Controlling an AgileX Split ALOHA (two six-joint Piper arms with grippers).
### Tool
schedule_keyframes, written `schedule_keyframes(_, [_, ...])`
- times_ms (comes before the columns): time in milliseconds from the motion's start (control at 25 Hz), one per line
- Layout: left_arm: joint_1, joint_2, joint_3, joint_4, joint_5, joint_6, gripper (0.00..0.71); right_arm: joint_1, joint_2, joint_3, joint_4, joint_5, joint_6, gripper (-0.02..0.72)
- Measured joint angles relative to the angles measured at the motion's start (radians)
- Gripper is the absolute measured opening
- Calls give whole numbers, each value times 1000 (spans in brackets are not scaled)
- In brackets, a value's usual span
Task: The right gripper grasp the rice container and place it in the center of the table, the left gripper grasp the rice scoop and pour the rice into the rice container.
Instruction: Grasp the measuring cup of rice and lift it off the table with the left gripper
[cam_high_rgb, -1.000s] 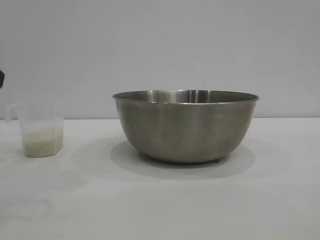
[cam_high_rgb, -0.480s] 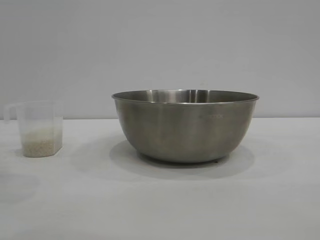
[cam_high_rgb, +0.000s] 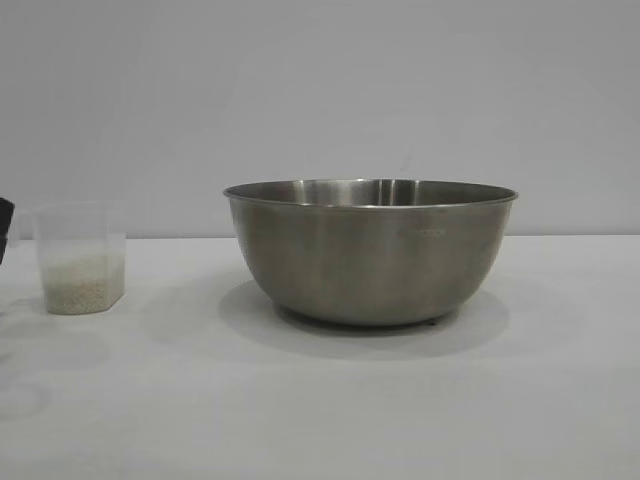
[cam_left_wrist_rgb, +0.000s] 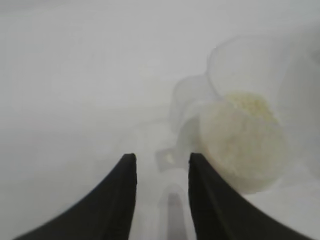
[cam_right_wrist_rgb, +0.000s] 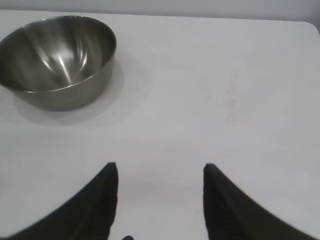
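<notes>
On the white table (cam_high_rgb: 330, 400), the steel rice container (cam_high_rgb: 371, 252) already sits at the middle, upright and empty as far as we can see, while the rice scoop (cam_high_rgb: 81, 258) stands well apart from it at the exterior view's left edge, with the rice (cam_high_rgb: 83, 283) filling its lower part. Our left gripper (cam_left_wrist_rgb: 162, 172) noses in low beside the scoop, its two black fingers parted by a narrow gap that frames the cup's small side handle (cam_left_wrist_rgb: 167, 157); they are not clenched, and we cannot tell whether they touch the handle. Our right gripper (cam_right_wrist_rgb: 161, 175) hangs back over bare cloth, well clear of the bowl, jaws spread and holding nothing. We judge the scoop a light, thin-walled, fairly stiff plastic cup, slick on its faceted sides and easy to tip or nudge across the cloth, so the handle looks the surest place to take hold. The loose grains will shift and spill if the cup tilts early, so we would carry it upright to the bowl's rim
</notes>
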Motion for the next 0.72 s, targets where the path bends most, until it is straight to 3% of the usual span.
schedule_keyframes(520, [0,63,-84,0,-2,2,196,0,0,0,0,0,0,370])
schedule_keyframes(560, [0,64,-96,0,-2,2,196,0,0,0,0,0,0,327])
schedule_keyframes(680, [0,91,-132,2,-6,2,196,0,0,0,0,0,0,316])
schedule_keyframes(720, [0,103,-144,7,-6,2,196,0,0,0,0,0,0,270])
